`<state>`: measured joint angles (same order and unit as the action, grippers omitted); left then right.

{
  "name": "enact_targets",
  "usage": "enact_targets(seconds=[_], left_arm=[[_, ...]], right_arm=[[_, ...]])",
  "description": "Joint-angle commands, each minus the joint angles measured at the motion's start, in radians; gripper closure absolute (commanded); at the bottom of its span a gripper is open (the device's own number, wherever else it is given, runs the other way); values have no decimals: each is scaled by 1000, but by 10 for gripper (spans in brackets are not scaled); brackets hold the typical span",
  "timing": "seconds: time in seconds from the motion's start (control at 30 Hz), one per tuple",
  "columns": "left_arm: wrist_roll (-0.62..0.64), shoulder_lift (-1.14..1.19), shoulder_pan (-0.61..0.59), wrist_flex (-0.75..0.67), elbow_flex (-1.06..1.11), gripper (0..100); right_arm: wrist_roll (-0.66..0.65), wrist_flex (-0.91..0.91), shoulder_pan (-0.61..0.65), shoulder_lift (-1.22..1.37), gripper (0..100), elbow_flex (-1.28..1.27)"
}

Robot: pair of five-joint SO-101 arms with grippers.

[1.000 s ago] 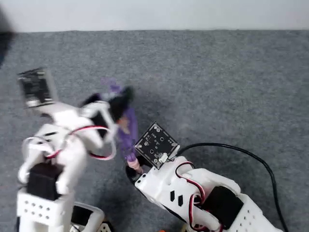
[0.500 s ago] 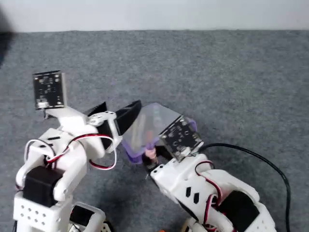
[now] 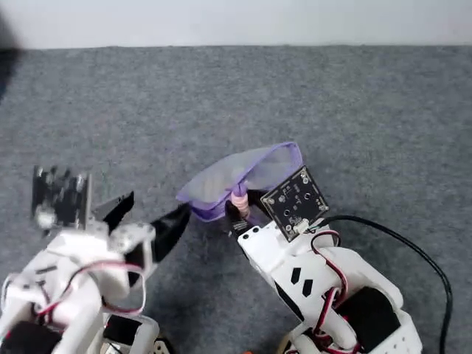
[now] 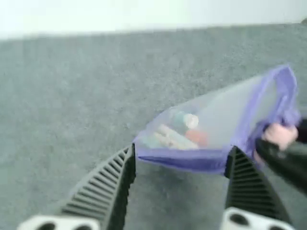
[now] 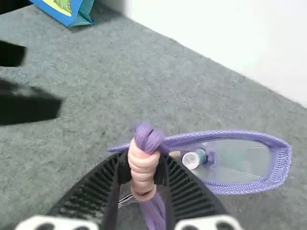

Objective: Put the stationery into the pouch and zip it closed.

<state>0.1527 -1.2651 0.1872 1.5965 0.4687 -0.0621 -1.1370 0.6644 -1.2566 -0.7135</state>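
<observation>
The right hand (image 5: 142,167), clamped on the pink beaded zip pull (image 5: 139,152), could drag the whole purple pouch (image 3: 243,173) through the air above the grey bench (image 3: 354,110) instead of running the zip, since nothing anchors the far end. The left hand (image 4: 182,157) stands wide apart, holding nothing, at the pouch's eight o'clock in the high view. The pouch hangs above mid-bench with the stationery (image 4: 178,135) inside.

I see a grey, felt-like surface (image 3: 354,110) that runs up to a white wall (image 3: 236,22). Near the wall's foot lies a blue and teal thing (image 5: 67,9), partly cut off; I cannot identify it.
</observation>
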Motion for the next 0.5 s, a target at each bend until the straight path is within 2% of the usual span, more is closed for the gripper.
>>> enact_targets(seconds=[0.0, 0.2, 0.37, 0.47], left_arm=[[-80, -83, -5, -20, 114, 704], [-123, -152, 21, -195, 331, 703], [-120, -158, 172, -244, 415, 705], [-123, -152, 190, -249, 427, 705]], right_arm=[[-11, 27, -12, -2, 991, 9], [-38, 33, -12, -2, 991, 5], [-80, 36, -13, -2, 991, 5], [-89, 36, -15, -2, 991, 5]])
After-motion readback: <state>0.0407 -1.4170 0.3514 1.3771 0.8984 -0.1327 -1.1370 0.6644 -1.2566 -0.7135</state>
